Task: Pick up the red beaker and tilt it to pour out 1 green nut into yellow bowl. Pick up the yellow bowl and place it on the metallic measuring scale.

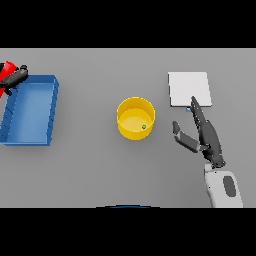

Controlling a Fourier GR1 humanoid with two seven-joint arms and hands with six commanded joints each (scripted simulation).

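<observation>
The yellow bowl (135, 118) stands upright at the table's middle with one green nut (144, 127) inside it near its right wall. The red beaker (7, 70) shows at the far left edge, above the blue bin, and my left hand (15, 79) is curled round it. My right hand (202, 131) is open to the right of the bowl, fingers straight and pointing away, thumb spread toward the bowl, a gap between them. The metallic measuring scale (189, 88) lies flat at the back right, just beyond the right hand's fingertips.
A blue rectangular bin (31, 109) sits at the left of the table, below the beaker, and nothing shows inside it.
</observation>
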